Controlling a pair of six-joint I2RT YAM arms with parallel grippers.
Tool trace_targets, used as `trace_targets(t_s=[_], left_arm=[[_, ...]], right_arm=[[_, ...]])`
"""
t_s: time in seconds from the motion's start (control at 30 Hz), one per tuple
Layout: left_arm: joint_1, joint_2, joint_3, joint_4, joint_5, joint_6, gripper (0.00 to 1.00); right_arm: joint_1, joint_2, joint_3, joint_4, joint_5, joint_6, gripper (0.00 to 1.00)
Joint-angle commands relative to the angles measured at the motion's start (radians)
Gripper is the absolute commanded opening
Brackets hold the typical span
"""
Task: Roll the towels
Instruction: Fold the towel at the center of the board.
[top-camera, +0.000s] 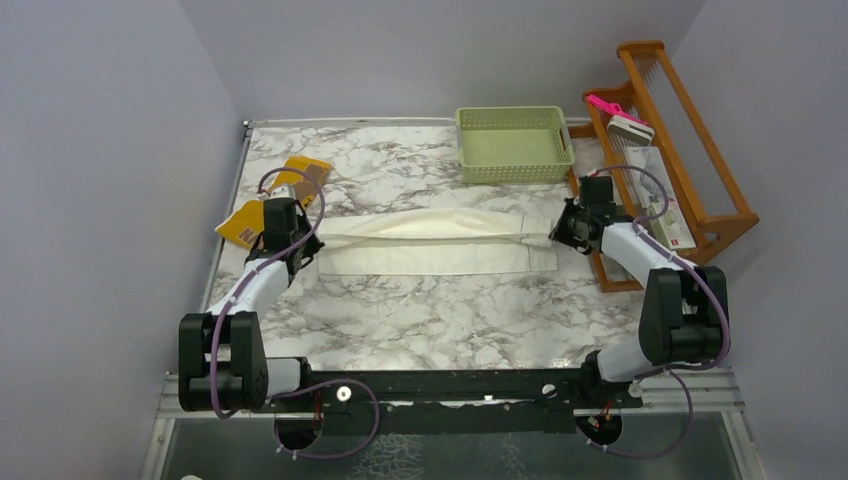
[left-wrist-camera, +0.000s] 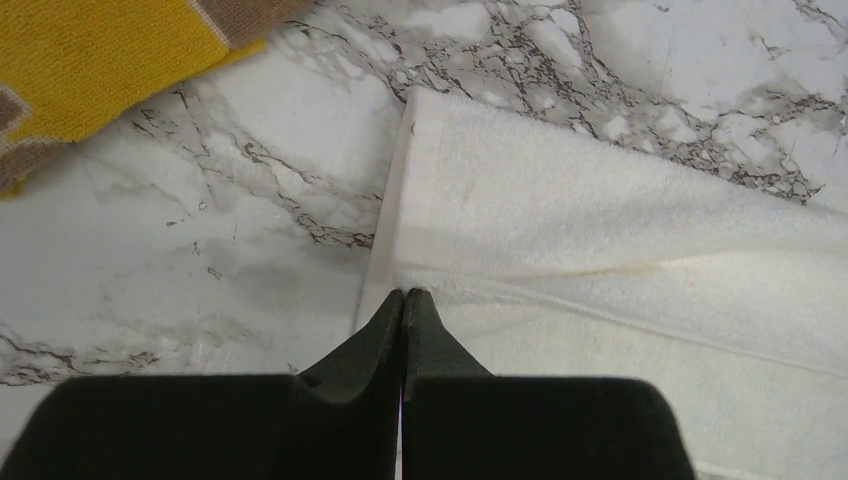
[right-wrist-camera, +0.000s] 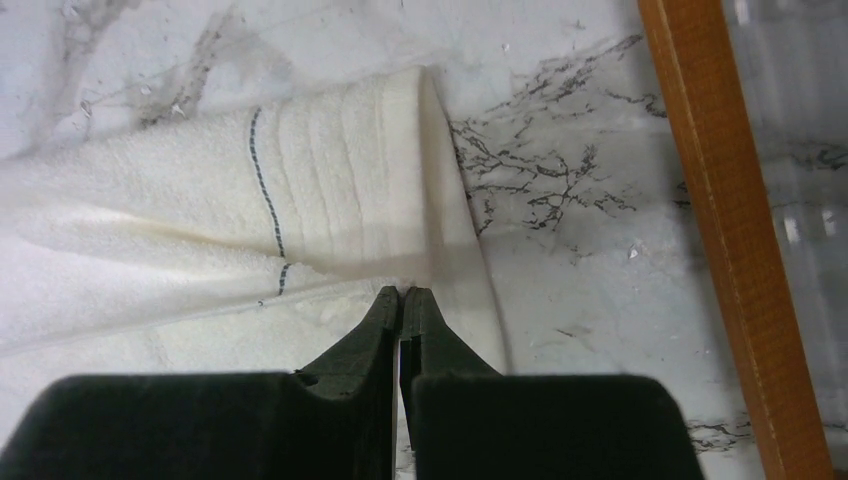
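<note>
**Two hands, one cream towel stretched between them**

Both hands are pressed together on the cream towel (top-camera: 440, 248), which lies lengthwise across the middle of the desk (top-camera: 430, 315). The left hand (top-camera: 312, 240) pinches its 9 o'clock end and the right hand (top-camera: 553, 238) its 3 o'clock end. The overhead view alone shows the fold pulled taut between them, with the pale green basket (top-camera: 515, 145) at 1 o'clock and the wooden rack (top-camera: 700, 170) at 3 o'clock.

The left wrist view shows the fingertips (left-wrist-camera: 390, 310) closed on the towel's edge and the yellow towel (left-wrist-camera: 100, 60) at 10 o'clock, apart from the cream one. Overhead, the arm partly hides it. The right wrist view reveals a thin blue stitched line (right-wrist-camera: 262, 170) across the cream towel's end.
</note>
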Motion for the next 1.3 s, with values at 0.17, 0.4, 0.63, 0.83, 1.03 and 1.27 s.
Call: trace_targets(t_s=[0.17, 0.4, 0.63, 0.83, 1.03, 1.27], left_arm=[[0.005, -0.008, 0.015, -0.003, 0.088, -0.026, 0.00], [-0.006, -0.013, 0.005, -0.022, 0.084, -0.022, 0.00], [-0.008, -0.006, -0.027, -0.025, 0.077, -0.019, 0.00], [-0.012, 0.007, -0.026, -0.032, 0.094, -0.029, 0.00], [-0.012, 0.002, -0.015, -0.077, 0.116, -0.044, 0.26], [-0.012, -0.086, 0.081, -0.210, 0.057, -0.004, 0.52]], right_arm=[[-0.010, -0.007, 0.249, -0.070, 0.135, -0.051, 0.01], [-0.011, -0.048, 0.190, -0.064, 0.208, -0.070, 0.01], [-0.011, -0.111, 0.010, -0.032, 0.222, -0.013, 0.01], [-0.011, -0.156, -0.068, -0.027, 0.207, 0.037, 0.01], [-0.011, -0.190, -0.097, -0.041, 0.173, 0.046, 0.48], [-0.011, -0.424, -0.138, 0.002, 0.215, 0.062, 0.70]])
